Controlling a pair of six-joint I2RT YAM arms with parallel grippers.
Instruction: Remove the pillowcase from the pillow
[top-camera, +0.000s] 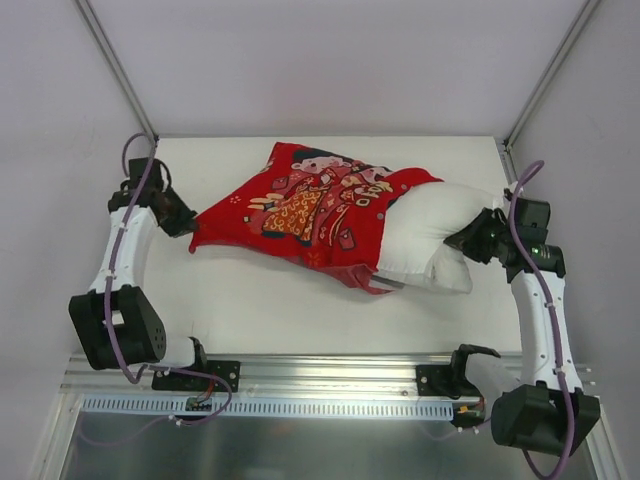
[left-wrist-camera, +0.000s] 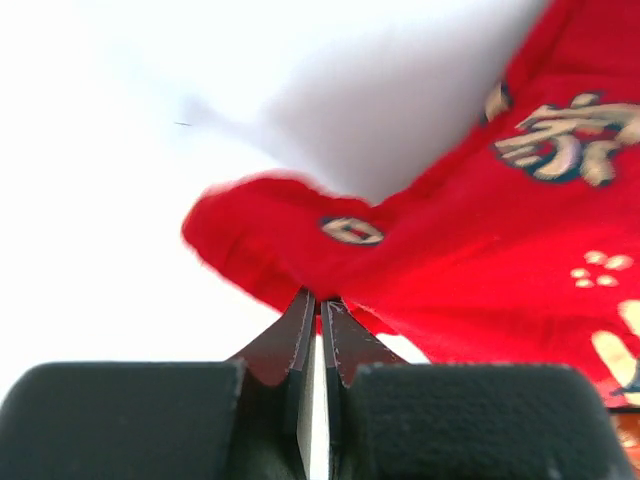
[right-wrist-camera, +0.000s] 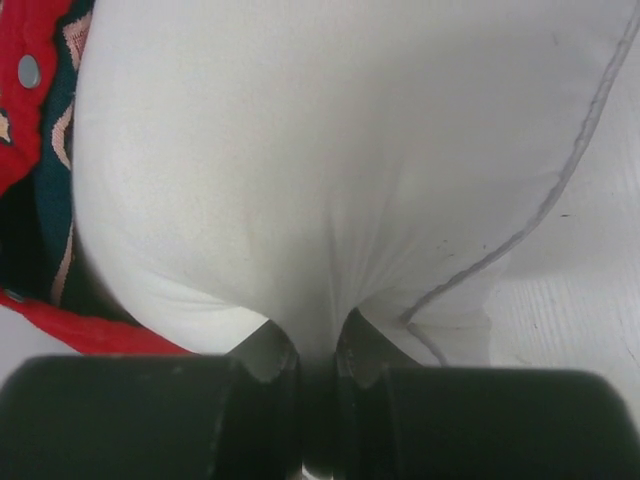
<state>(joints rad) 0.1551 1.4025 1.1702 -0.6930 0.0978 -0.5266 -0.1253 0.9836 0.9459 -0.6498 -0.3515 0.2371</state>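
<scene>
My left fingers (left-wrist-camera: 318, 300) clench the pillowcase (top-camera: 300, 205) corner at left, right fingers (right-wrist-camera: 314, 335) pinch the pillow (top-camera: 432, 222) end poking out right (opposed grips, for pulling apart), both raised above the worktop (top-camera: 280, 310).

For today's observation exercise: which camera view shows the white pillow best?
The top external view: the pillow lies partly out of the red pillowcase, the right claw pinching its end. The right wrist view shows only a close patch with a seam; the left wrist view shows just pillowcase.
</scene>
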